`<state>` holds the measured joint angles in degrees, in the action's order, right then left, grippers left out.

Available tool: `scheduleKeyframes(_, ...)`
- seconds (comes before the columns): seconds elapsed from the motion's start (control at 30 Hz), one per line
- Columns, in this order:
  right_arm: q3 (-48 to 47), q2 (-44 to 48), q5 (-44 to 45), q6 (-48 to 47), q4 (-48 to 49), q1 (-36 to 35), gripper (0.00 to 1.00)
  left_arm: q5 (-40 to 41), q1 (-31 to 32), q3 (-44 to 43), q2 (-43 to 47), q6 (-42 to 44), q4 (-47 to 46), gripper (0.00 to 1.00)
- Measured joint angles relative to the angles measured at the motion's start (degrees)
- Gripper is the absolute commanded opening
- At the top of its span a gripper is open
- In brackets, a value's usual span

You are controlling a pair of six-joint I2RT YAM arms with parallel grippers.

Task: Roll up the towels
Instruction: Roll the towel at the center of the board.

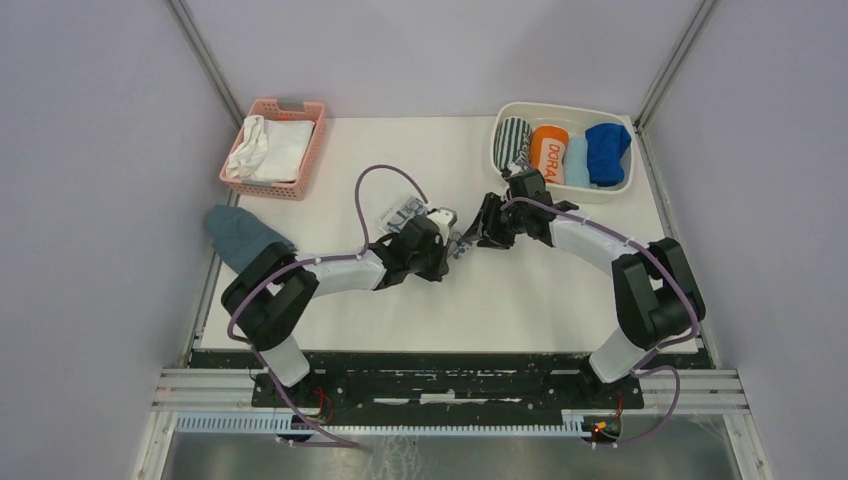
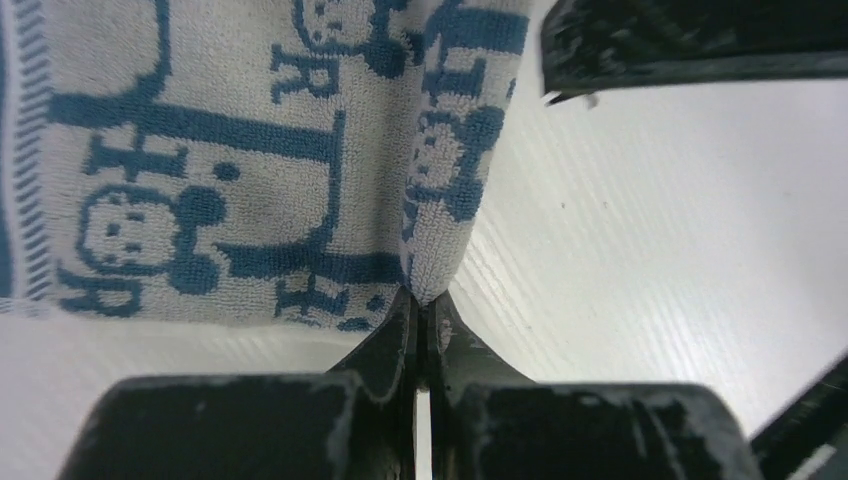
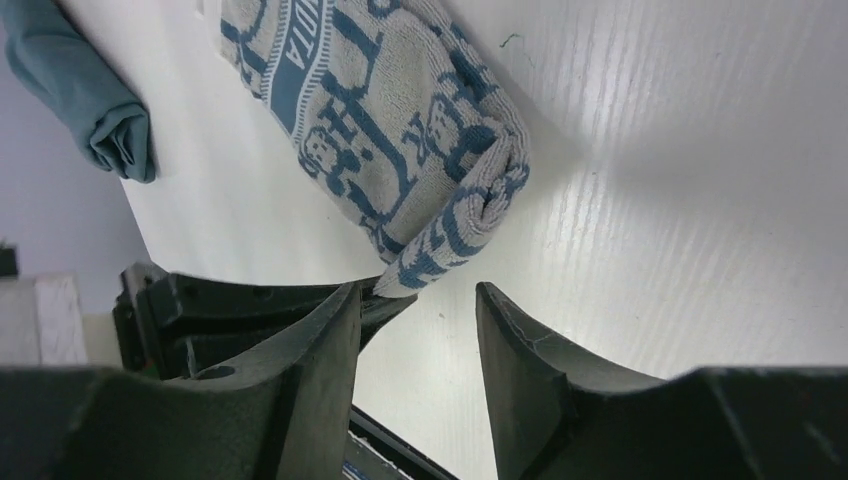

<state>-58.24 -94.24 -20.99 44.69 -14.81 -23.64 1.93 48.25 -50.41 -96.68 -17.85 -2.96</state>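
Mid-table lies one patterned towel (image 3: pixel 390 130), whitish terry printed with grey-blue figures and letters, its near end doubled over itself. The left gripper (image 2: pixel 422 305) is clenched on a fold of its edge. The right gripper (image 3: pixel 415 300) stands released, jaws apart, just beside that end (whether it touches, I cannot tell). One teal-grey cloth (image 1: pixel 240 235) lies at the table's left edge. Farther back, one white bin (image 1: pixel 560 108) holds four rolls: one light blue towel (image 1: pixel 577 160), one royal blue towel (image 1: pixel 606 152), one striped roll (image 1: pixel 513 142) and one orange roll (image 1: pixel 548 150). One pink basket (image 1: pixel 283 104) holds white cloths (image 1: pixel 270 150).
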Motion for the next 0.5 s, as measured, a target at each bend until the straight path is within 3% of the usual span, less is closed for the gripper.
scheduleKeyframes(0.23, 4.1, 0.9, -1.1, 0.0, 5.7, 1.7, 0.50, -20.7, -8.5, 3.4, -4.2, -12.2, -9.0, 0.03)
scheduleKeyframes(0.5, 9.5, -1.1, -3.6, 0.7, 14.8, 2.3, 0.40, -32.7, -15.0, 6.6, -8.8, -25.3, -19.4, 0.03)
